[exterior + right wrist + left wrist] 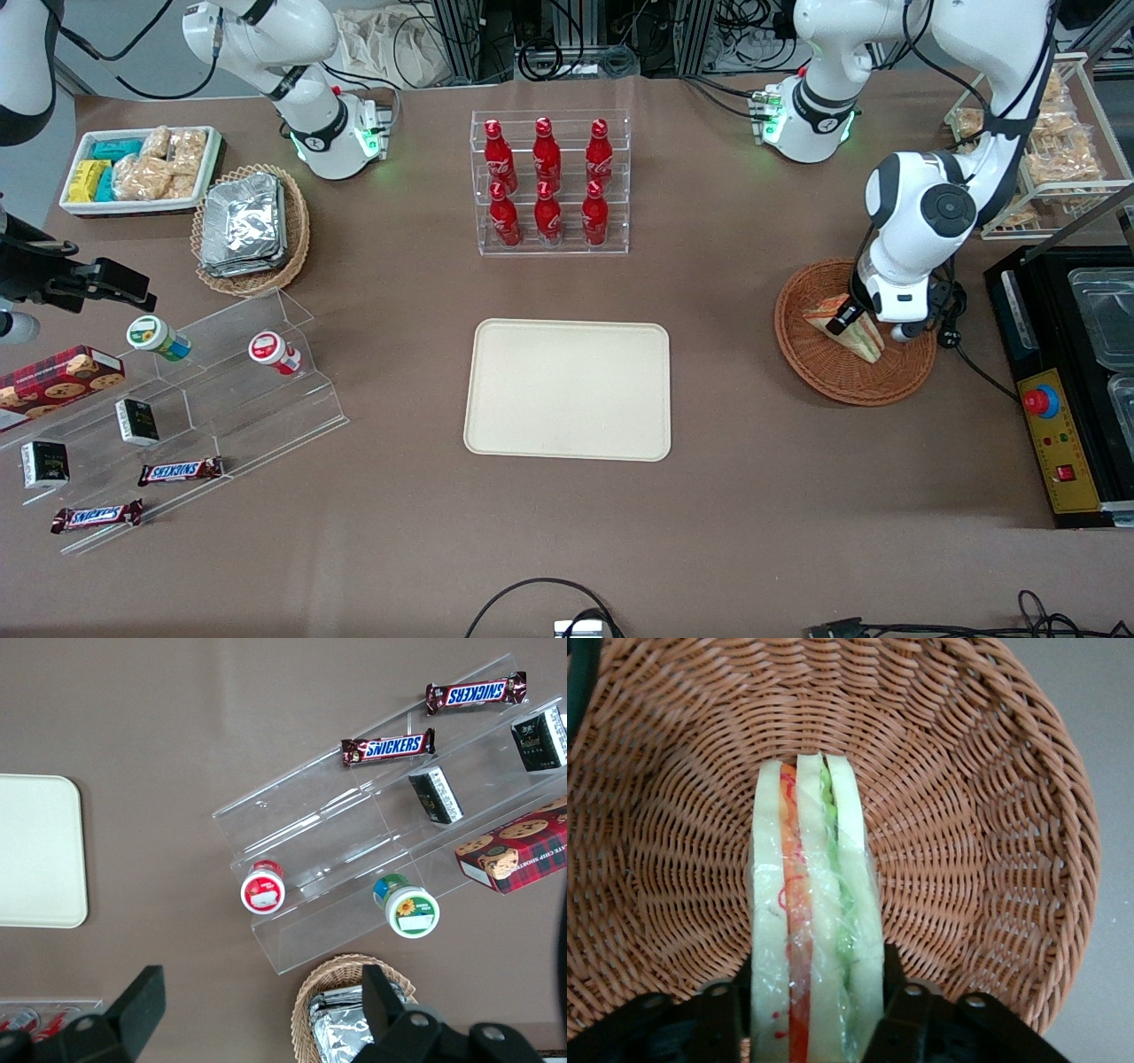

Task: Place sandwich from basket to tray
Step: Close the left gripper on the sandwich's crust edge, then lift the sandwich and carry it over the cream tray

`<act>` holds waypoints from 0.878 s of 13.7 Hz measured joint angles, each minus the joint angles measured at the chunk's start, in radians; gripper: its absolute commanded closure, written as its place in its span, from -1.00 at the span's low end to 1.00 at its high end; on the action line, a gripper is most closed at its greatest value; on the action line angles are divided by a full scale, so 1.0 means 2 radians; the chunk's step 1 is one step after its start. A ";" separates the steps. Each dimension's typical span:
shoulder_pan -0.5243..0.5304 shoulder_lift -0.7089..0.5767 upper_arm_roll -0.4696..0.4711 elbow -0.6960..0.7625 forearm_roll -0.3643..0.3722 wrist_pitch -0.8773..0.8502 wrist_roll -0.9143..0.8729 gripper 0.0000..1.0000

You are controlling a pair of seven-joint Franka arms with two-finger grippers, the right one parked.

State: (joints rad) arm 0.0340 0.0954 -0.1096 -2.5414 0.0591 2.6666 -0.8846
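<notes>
Front view: left arm is down over the basket (pixel 852 368), which sits on the desk (pixel 762 532) toward the working arm's end. Claw (pixel 855 316) is at the sandwich (pixel 846 326), which lies inside the basket w/ its layered cut edge showing. Tray (pixel 568 390) is mid-desk, nothing on it, well apart from the basket. Step in hand, as I read it: grasp/pick, transfer not begun. Next move prob calls for a straight lift to clear the wicker rim, then a sideways carry to the tray and a low release, since the wedge is soft and wrapped in film, so squeeze should stay light. Readable text: two bars marked SNICKERS (pixel 180 470) on the clear stepped rack (pixel 221 390). Red bottles (pixel 547 182) in an acrylic stand carry white script, too small to read.

Left wrist view: sandwich (pixel 815 921) stands on edge in the basket (pixel 983 815), white bread w/ red, orange, green layers under clear wrap. Claw (pixel 818 1010) has one black finger (pixel 731 1010) against each bread face; jaws narrowed to wedge width, so it's closed on the sandwich. Can't tell if it's off the wicker floor yet.

Right wrist view: tray (pixel 35 850) corner in view, bare. SNICKERS (pixel 387 748) again legible on both bars. Cookie box (pixel 518 846) w/ tartan print, text unreadable. Two lidded cups (pixel 263 888) on the rack (pixel 337 859), labels not legible.
</notes>
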 measured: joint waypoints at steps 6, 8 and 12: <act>-0.007 -0.014 -0.001 0.001 0.046 -0.025 0.016 1.00; -0.008 -0.043 -0.002 0.003 0.056 -0.056 0.063 1.00; -0.008 -0.099 -0.004 0.003 0.057 -0.088 0.244 1.00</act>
State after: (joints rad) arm 0.0171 -0.1028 -0.1180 -2.5351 0.1733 2.4905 -0.3959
